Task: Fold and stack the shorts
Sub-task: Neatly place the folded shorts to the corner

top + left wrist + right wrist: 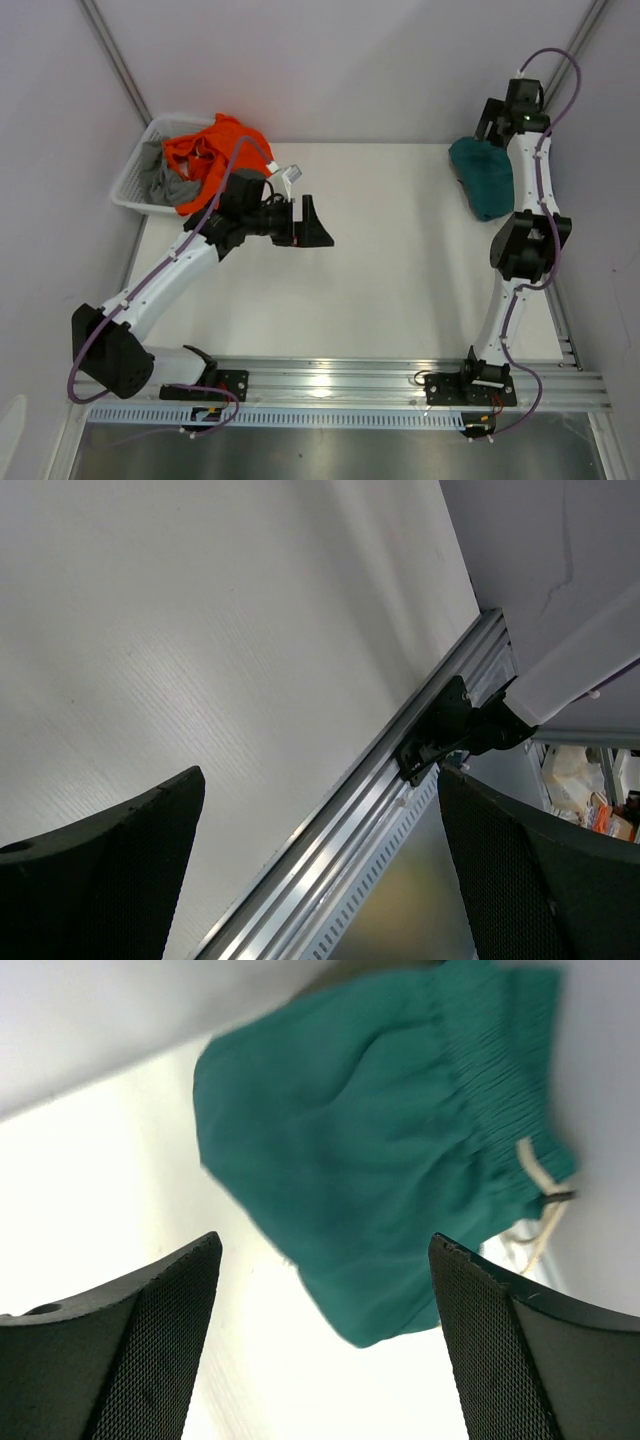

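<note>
Your right claw [322, 1244] gapes wide, empty, above the teal shorts [370, 1130]; your left claw [320, 775] hangs wide open over the desk [200, 630].

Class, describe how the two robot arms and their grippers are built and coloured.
The left arm and right arm have white tubes between bulky black joints, each with a purple cable running alongside. The left gripper and right gripper each carry two broad black fingers with a fine mesh texture.
</note>
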`<state>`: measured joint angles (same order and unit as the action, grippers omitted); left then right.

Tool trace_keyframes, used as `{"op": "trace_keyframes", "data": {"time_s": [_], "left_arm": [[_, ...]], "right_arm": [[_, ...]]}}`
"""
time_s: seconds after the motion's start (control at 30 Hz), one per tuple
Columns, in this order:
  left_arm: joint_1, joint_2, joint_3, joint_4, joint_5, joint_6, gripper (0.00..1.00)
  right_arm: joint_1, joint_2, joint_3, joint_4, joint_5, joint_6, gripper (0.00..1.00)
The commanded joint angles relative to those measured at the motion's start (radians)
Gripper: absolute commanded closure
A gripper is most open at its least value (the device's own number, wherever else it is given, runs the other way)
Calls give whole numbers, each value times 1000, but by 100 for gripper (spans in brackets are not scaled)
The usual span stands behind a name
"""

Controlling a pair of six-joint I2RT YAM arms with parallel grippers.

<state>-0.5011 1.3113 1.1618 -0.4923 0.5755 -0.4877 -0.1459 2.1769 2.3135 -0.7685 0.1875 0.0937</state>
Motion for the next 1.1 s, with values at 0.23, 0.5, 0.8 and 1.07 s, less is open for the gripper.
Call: {"op": "trace_keyframes", "data": {"time_s": [0.23, 0.5, 0.8, 1.07], "left_arm": [[-4, -52, 13, -15, 0, 12, 1], [-4, -70, -17, -5, -3, 15, 1], [-4, -83, -34, 21, -16, 1, 1], [-4, -127, -68, 3, -40, -2, 1]], "right_arm": [[134, 118, 18, -52, 196, -84, 9], [166, 106, -34, -35, 173, -89, 9], [350, -267, -557, 153, 109, -3, 6], [529, -526, -856, 158, 119, 113, 6]]}}
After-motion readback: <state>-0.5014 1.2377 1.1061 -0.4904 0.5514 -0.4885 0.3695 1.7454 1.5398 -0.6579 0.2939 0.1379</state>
